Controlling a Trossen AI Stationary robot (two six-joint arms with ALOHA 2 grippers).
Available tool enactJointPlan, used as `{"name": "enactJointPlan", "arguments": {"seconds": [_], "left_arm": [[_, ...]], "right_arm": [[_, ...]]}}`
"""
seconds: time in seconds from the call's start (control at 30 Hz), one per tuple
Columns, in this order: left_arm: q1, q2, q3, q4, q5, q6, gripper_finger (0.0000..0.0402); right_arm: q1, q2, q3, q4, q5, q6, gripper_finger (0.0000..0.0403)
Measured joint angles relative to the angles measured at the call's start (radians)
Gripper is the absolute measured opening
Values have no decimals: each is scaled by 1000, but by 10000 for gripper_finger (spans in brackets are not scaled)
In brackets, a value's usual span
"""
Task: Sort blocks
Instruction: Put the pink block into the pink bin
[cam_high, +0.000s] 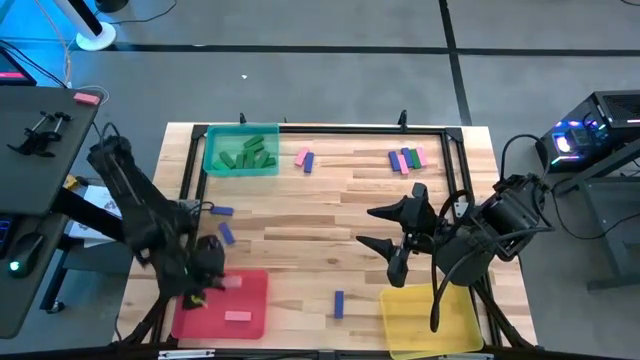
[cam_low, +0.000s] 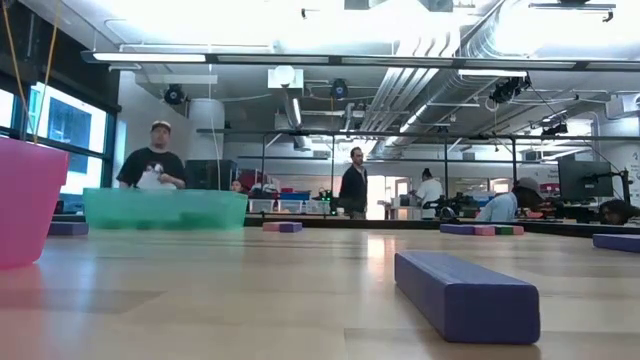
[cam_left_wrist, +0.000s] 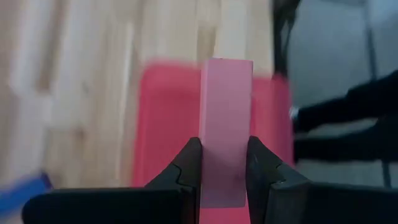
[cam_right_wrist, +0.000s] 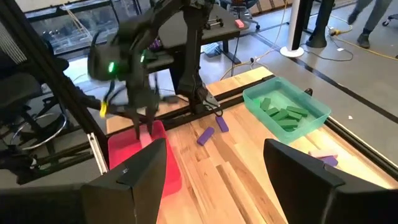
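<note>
My left gripper (cam_high: 220, 279) hangs over the red tray (cam_high: 250, 300) at the table's near left and is shut on a pink block (cam_left_wrist: 225, 112). A second pink block (cam_high: 237, 316) lies flat in that tray. Green blocks (cam_high: 247, 157) fill the green tray (cam_high: 212, 165) at the far left. Loose blue blocks (cam_high: 227, 234) and a pink-and-blue pair (cam_high: 304, 159) lie flat on the wood, and a mixed group (cam_high: 406, 159) lies far right. One blue block (cam_high: 339, 303) lies near the yellow tray (cam_high: 430, 322). My right gripper (cam_high: 384, 228) is open above the table's middle right. My left gripper pinches the pink block between its two fingers (cam_left_wrist: 188, 167), which lie on the block's long sides near one end (cam_left_wrist: 224, 180). The rest of the block (cam_left_wrist: 226, 87) sticks out past the fingertips, lifted clear above the red tray (cam_left_wrist: 161, 124).
A black frame (cam_high: 330, 128) edges the table. The low view has a blue block (cam_low: 465, 290) close in front, and people stand in the room behind. Bare wood lies between the trays in the table's middle (cam_high: 310, 225).
</note>
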Motion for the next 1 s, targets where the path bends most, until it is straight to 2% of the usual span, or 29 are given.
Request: {"name": "enactJointPlan", "arguments": {"seconds": [0.23,0.5,0.63,0.8,0.93,1.0], "left_arm": [[-110,201,-125,136,175,-106,45],[-94,269,-142,131,191,-154,52],[-75,263,-141,114,212,-153,119],[-39,243,-141,123,345,-154,213],[-16,223,-140,161,451,-109,260],[3,199,-126,147,470,-78,271]], "right_arm": [[0,0,0,-10,-7,6,243],[0,0,0,-13,-7,6,243],[0,0,0,-16,-19,6,243],[0,0,0,-37,-35,24,243],[0,0,0,-43,-34,24,243],[0,0,0,-42,-34,28,243]]}}
